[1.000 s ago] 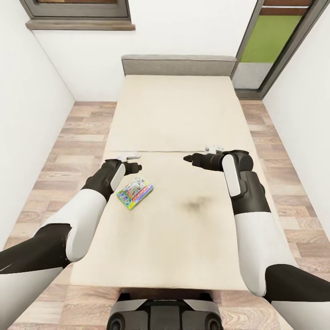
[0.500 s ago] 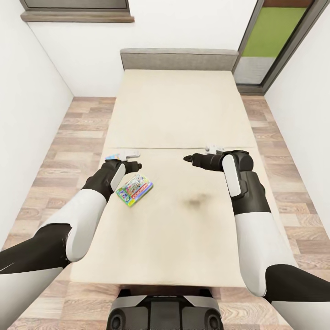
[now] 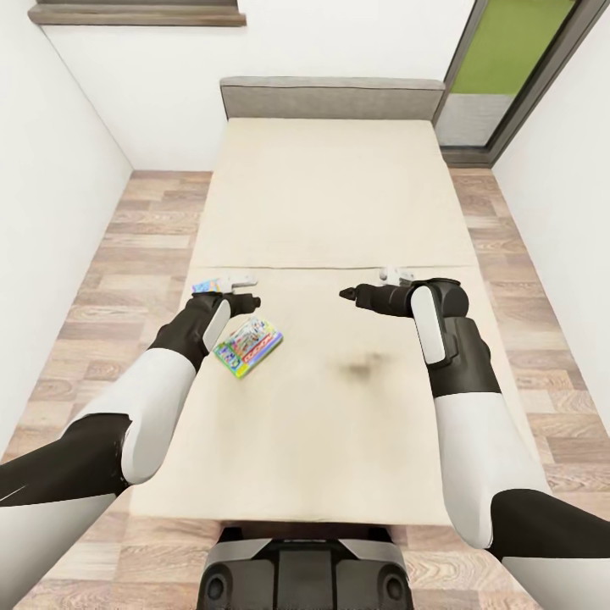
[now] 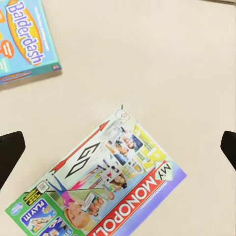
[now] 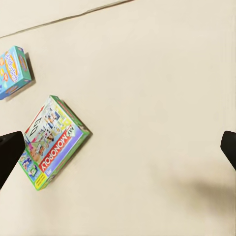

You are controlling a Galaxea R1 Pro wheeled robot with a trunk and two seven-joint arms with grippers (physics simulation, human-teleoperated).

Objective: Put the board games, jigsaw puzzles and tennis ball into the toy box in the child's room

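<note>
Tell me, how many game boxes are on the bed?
2. The Monopoly box lies flat on the bed beside the left arm. The blue Balderdash box lies a little farther up, partly hidden behind the left pincer in the head view.

White upper-arm shells joined to black forearms (image 3: 193,326) and black elbow sleeves. Small white fittings beside black wrists. Dark grey base (image 3: 301,576) with two round housings.

two board games (image 3: 246,346) on bed (image 3: 339,212)

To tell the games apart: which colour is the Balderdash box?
Light blue Balderdash box, clearest in the left wrist view.
</note>
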